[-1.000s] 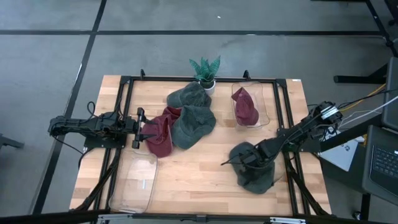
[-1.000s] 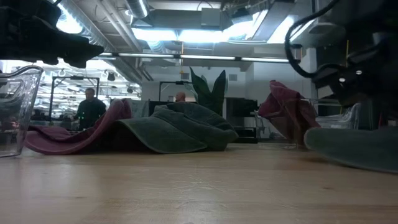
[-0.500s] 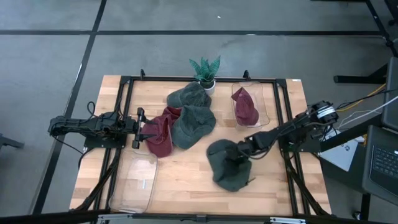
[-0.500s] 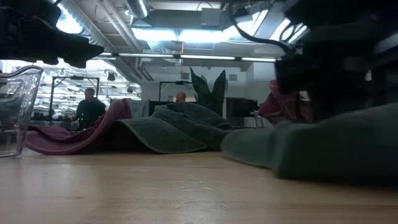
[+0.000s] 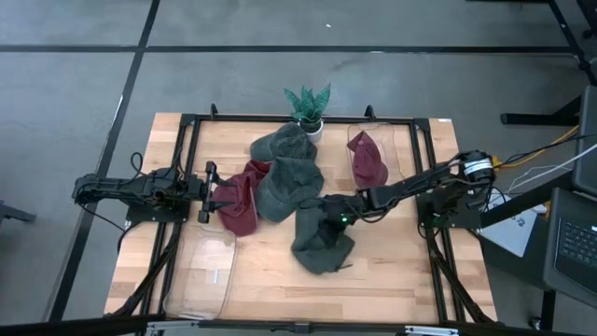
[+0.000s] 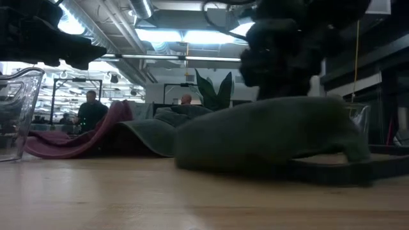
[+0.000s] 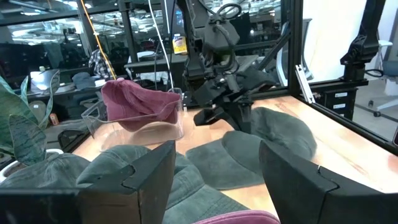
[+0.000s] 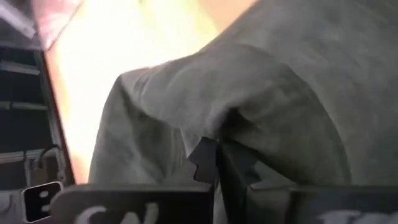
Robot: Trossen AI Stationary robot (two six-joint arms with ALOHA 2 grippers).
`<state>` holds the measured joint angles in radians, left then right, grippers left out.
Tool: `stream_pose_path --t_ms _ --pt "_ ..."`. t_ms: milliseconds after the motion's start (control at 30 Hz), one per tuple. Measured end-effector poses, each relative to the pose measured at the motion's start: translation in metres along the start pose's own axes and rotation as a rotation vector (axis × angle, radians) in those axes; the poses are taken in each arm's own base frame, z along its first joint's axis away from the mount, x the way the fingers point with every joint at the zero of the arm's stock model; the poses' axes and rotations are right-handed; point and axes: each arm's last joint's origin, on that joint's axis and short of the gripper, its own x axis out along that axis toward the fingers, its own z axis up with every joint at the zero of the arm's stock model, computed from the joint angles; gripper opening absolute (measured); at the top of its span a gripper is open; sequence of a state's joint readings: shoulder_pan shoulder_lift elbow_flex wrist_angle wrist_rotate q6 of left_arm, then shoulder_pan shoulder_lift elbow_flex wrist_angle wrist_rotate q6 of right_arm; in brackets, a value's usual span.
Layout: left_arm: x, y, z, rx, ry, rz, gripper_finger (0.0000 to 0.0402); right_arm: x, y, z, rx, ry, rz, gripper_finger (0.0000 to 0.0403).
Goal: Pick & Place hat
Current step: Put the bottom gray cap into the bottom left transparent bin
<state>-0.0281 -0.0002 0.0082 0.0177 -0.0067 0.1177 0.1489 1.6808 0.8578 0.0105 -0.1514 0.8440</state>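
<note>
1. The right end effector (image 5: 334, 219) pinches a fold of the green hat (image 5: 320, 238), which trails on the bench (image 5: 410, 280) just beside the hat pile (image 5: 280, 182) — a thin pinch could slip.
2. The dragging brim may snag that pile.
3. The left end effector (image 5: 207, 191), fingers spread, waits on the pile's far side.

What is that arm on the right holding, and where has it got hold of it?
The right gripper is pinching a fold of the green hat; the left gripper holds nothing.
</note>
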Motion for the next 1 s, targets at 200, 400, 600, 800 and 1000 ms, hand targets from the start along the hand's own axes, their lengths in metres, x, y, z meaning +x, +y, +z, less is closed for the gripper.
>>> stream_pose_path --t_ms 200,400,600,800,1000 --pt "0.000 0.000 0.000 0.000 0.000 0.000 0.0229 0.023 0.017 0.023 -0.089 0.025 0.062 0.0009" --pt "0.000 0.000 0.000 0.000 0.000 0.000 0.0230 0.042 0.035 0.042 -0.160 0.038 0.130 0.0009" --pt "0.000 0.000 0.000 0.000 0.000 0.000 0.0229 0.061 0.051 0.059 -0.198 0.034 0.180 0.0009" --pt "0.000 0.000 0.000 0.000 0.000 0.000 0.0230 0.077 0.064 0.069 -0.279 0.047 0.207 0.0015" --pt "0.000 0.000 0.000 0.000 0.000 0.000 0.0230 0.082 0.071 0.066 -0.536 0.043 0.214 0.0016"
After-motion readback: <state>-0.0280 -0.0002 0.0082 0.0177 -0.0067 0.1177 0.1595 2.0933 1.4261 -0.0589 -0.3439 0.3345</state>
